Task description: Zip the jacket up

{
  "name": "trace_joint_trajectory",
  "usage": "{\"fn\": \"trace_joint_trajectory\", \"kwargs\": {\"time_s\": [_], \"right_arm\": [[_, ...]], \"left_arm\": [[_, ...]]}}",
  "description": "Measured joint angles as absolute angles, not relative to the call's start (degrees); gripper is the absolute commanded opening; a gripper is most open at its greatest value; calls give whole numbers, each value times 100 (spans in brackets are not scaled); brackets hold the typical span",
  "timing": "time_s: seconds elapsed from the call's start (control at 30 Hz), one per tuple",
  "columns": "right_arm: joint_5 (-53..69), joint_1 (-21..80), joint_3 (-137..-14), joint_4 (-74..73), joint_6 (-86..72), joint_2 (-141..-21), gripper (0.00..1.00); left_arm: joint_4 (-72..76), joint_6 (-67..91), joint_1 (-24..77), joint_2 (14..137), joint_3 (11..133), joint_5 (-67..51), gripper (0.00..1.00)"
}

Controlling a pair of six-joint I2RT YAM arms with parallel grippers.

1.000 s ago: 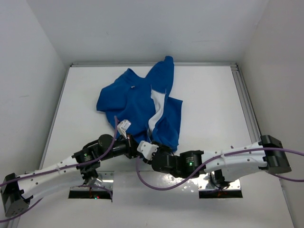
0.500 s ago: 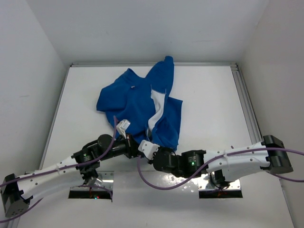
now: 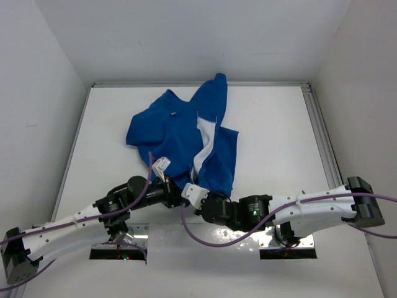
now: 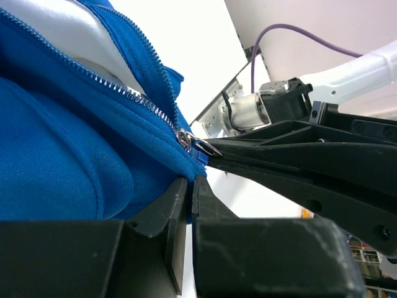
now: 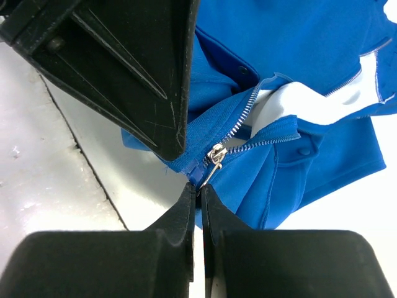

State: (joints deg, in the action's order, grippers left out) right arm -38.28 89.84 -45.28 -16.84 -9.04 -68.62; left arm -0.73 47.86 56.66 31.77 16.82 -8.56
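The royal-blue jacket (image 3: 180,133) lies crumpled mid-table, its front open over a white lining. Both grippers meet at its near bottom corner. My left gripper (image 3: 177,185) is shut on the hem just below the zipper's foot (image 4: 191,181). In the left wrist view the blue fleece (image 4: 62,161) fills the left side. The silvery zipper pull (image 4: 200,146) sits at the bottom end of the teeth. My right gripper (image 3: 188,189) is shut, its tips (image 5: 200,187) pinching the hanging tab of the zipper pull (image 5: 215,158). The jacket (image 5: 298,56) spreads beyond it.
An aluminium rail (image 3: 322,143) runs along the table's right edge, and white walls close in the left, right and back. The left gripper's black finger (image 5: 136,74) crowds the right wrist view. Metal base plates (image 3: 121,239) (image 3: 288,245) sit at the near edge.
My right gripper has closed from open onto the zipper pull and its arm has edged slightly right. The left gripper and the jacket have stayed put.
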Motion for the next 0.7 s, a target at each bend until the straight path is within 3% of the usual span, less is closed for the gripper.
{"fn": "trace_joint_trajectory", "kwargs": {"time_s": [0.13, 0.23, 0.33, 0.7], "right_arm": [[-3715, 8984, -4539, -1750, -930, -6823, 1], [-3610, 8984, -4576, -1839, -974, -6820, 18], [-3489, 8984, -4652, -1848, -1041, -6820, 27], [-3424, 8984, -4722, -1800, -1070, -6827, 31]], "left_arm": [[-84, 4788, 5666, 3177, 1675, -923, 0], [-89, 4790, 5666, 3170, 1647, -969, 0], [-132, 4790, 5666, 3146, 1581, -987, 0], [-156, 4831, 5666, 3033, 1487, -1031, 0]]}}
